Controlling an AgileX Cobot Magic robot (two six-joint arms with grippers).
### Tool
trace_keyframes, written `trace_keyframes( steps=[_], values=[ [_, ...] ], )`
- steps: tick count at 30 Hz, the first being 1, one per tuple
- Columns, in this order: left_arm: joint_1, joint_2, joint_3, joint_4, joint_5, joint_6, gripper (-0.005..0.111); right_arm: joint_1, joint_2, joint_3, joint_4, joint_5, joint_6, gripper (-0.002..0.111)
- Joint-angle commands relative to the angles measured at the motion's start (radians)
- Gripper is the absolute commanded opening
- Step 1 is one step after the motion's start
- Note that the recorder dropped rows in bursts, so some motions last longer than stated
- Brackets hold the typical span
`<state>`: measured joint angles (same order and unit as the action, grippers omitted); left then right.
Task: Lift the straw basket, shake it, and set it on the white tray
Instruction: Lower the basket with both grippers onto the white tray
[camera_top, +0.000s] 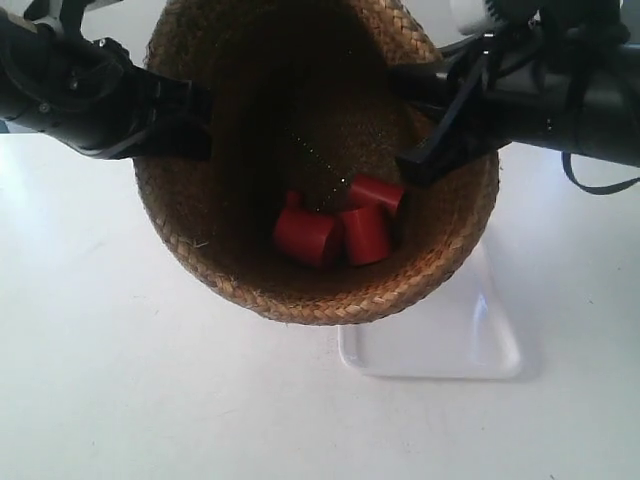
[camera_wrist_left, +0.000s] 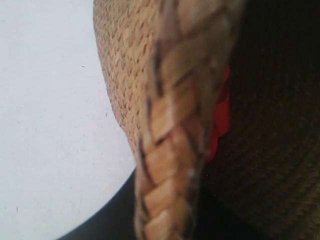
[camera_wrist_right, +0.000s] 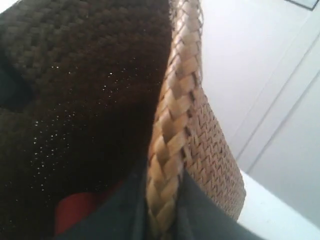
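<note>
The straw basket (camera_top: 330, 300) hangs in the air, tipped so its dark inside faces the exterior camera. The arm at the exterior view's left has its gripper (camera_top: 195, 120) on one side of the braided rim. The other arm's gripper (camera_top: 420, 120) grips the opposite side. In the left wrist view my left gripper (camera_wrist_left: 165, 220) is shut on the braided rim (camera_wrist_left: 170, 125). My right gripper (camera_wrist_right: 162, 210) is likewise shut on the rim (camera_wrist_right: 185, 100), one black finger inside and one outside. The white tray (camera_top: 450, 350) lies on the table below the basket, partly hidden by it.
Three red cylinders (camera_top: 340, 230) lie loose on the lower inside wall of the basket; red also shows in both wrist views (camera_wrist_left: 220, 120) (camera_wrist_right: 75, 210). The white table (camera_top: 120, 380) stretches around the tray.
</note>
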<state>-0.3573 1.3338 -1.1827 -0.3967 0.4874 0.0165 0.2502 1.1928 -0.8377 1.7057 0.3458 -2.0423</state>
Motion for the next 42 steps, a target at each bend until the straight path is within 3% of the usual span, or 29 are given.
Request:
trace_keyframes(
  steps=[1,3,7,11,14,21,33,38,42],
  values=[
    [-0.005,0.007,-0.009,-0.029,0.032,-0.002,0.0,-0.081,0.021,-0.013,-0.058,0.125,0.354,0.0],
    [-0.005,0.016,-0.009,-0.029,0.048,-0.016,0.0,-0.1,0.015,-0.015,-0.158,0.067,0.593,0.0],
    [-0.005,0.067,-0.024,-0.031,0.113,-0.016,0.0,-0.102,-0.006,-0.055,-0.564,0.032,1.086,0.0],
    [-0.005,0.13,-0.066,-0.109,0.123,-0.016,0.0,-0.102,0.013,-0.156,-1.11,0.17,1.673,0.0],
    [-0.005,0.169,-0.121,-0.136,0.125,-0.025,0.0,-0.102,0.05,-0.228,-1.346,0.279,1.871,0.0],
    [-0.005,0.229,-0.239,-0.137,0.127,-0.075,0.0,-0.111,0.116,-0.305,-1.389,0.316,1.891,0.0],
    [-0.006,0.342,-0.31,-0.193,0.14,-0.14,0.0,-0.29,0.213,-0.392,-1.288,0.467,1.871,0.0],
    [-0.083,0.401,-0.361,-0.201,0.086,-0.162,0.0,-0.32,0.278,-0.486,-1.284,0.59,1.862,0.0],
    [-0.095,0.415,-0.365,-0.183,0.06,-0.17,0.0,-0.32,0.29,-0.486,-1.284,0.588,1.862,0.0]
  ],
)
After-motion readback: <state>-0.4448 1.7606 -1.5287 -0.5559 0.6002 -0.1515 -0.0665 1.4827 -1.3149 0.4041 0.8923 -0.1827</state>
